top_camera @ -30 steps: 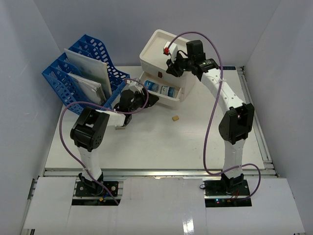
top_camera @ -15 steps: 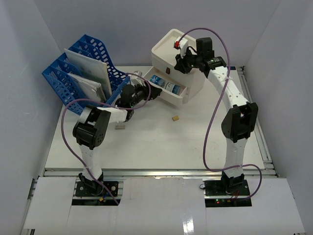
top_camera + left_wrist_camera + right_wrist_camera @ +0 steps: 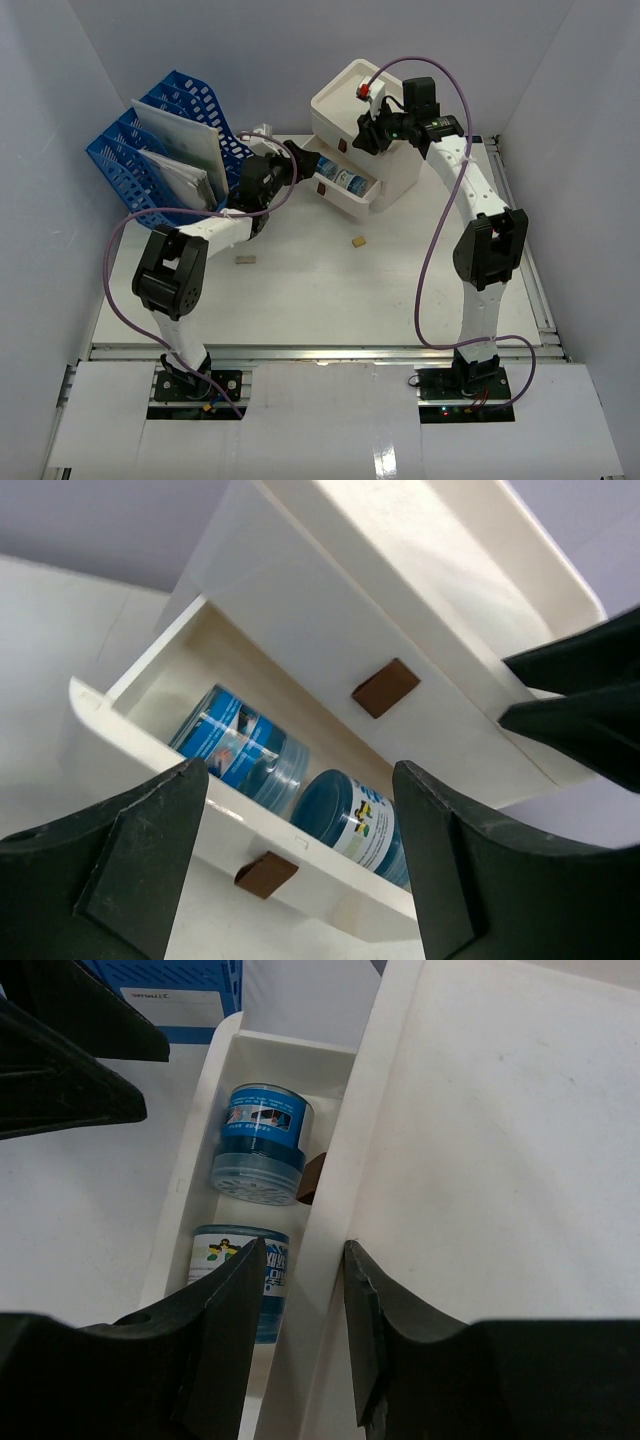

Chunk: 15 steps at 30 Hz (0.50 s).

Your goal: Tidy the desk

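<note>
The white desk [image 3: 330,290] carries a white drawer box [image 3: 365,105] at the back, its lower drawer [image 3: 345,188] pulled out. Two blue jars [image 3: 240,750] [image 3: 360,820] lie on their sides inside it. My left gripper [image 3: 300,160] [image 3: 300,860] stands wide open just in front of the drawer front, whose brown handle [image 3: 267,873] sits below the fingers; nothing is held. My right gripper [image 3: 372,130] [image 3: 305,1330] is above the box, jaws a little apart astride its top front rim [image 3: 335,1260], a gap showing on the left side.
A blue file rack [image 3: 165,145] with white papers stands at the back left, close behind my left arm. A small tan block [image 3: 357,241] and a small grey piece [image 3: 245,258] lie loose on the desk. White walls enclose the sides and back.
The box now stands further right. My left gripper rose at the drawer front and opened wider. My right jaws loosened on the rim.
</note>
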{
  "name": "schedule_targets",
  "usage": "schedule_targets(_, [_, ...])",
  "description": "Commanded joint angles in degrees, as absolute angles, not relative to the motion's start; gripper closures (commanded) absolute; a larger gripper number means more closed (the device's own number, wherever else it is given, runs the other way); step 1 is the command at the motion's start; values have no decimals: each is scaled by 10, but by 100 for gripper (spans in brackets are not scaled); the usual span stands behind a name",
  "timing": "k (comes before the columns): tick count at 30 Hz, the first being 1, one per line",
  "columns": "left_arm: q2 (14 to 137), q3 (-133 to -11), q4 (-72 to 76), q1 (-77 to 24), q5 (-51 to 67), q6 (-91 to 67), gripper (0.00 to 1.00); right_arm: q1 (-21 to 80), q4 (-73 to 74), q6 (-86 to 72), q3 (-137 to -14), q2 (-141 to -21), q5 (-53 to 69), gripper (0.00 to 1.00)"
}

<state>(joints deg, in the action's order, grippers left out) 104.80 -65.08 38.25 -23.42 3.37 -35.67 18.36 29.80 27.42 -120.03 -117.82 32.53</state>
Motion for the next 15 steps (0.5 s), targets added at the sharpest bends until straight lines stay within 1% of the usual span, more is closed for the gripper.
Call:
schedule_targets(1, [1020, -701, 213, -235, -9, -418, 14, 196, 342, 263, -1196, -1198, 376, 57])
schedule_targets(6, [1021, -730, 118, -235, -14, -486, 14, 196, 340, 275, -1194, -1201, 367, 56])
schedule_targets(9, [1053, -786, 40, -235, -14, -523, 14, 196, 338, 280, -1194, -1206, 368, 55])
schedule_targets(15, [1131, -907, -49, -235, 25, -543, 15, 197, 336, 289, -1182, -1206, 371, 56])
